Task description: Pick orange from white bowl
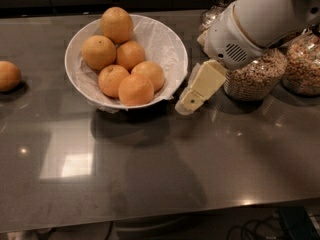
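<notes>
**A:** Where is the gripper?

**B:** The gripper (190,102) hangs just outside the right rim of the white bowl (166,45), its tip well above the table (150,174). It is open. I see no fruit in it.

**A:** And the orange?

**B:** Six lie heaped in the bowl. The orange (149,74) I would choose is on the bowl's right side, nearest the gripper, and it touches the fruit in front of it and the one behind. Another fruit (9,75) sits well left of the bowl and is not ours.

**A:** How will it handle?

**B:** I'd say firm and fairly heavy for its size. It is round and smooth-skinned, so it is likely to roll or slip from a shallow hold. I'd come from above and grip across its widest middle, where the top is bare. The neighbours crowd its sides, and the crinkled paper lining may shift.

**A:** Any hazards?

**B:** The jars (255,76) to the right of the bowl, close by the arm.
</notes>
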Tool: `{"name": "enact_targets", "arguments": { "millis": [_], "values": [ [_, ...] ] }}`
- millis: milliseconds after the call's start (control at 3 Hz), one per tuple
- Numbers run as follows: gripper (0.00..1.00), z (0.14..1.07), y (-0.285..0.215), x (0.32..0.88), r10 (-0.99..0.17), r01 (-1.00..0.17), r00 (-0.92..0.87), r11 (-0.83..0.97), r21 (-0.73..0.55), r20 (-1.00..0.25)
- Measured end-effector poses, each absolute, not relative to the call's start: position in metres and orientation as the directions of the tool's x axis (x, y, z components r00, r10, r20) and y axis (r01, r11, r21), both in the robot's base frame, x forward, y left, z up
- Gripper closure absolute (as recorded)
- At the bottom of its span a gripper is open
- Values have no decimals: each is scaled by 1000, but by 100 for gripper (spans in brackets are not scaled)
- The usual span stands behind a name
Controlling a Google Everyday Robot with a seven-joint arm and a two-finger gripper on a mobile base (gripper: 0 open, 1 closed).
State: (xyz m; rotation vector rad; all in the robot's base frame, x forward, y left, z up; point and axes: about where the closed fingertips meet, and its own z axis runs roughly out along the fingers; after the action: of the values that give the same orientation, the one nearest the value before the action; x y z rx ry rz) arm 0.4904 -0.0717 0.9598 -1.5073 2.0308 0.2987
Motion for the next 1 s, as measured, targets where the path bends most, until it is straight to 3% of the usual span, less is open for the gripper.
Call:
{"name": "enact_targets", "arguments": {
  "millis": [1000],
  "values": [
    [0,963,34,499,-649,-952,-138,294,-80,-748]
  ]
}}
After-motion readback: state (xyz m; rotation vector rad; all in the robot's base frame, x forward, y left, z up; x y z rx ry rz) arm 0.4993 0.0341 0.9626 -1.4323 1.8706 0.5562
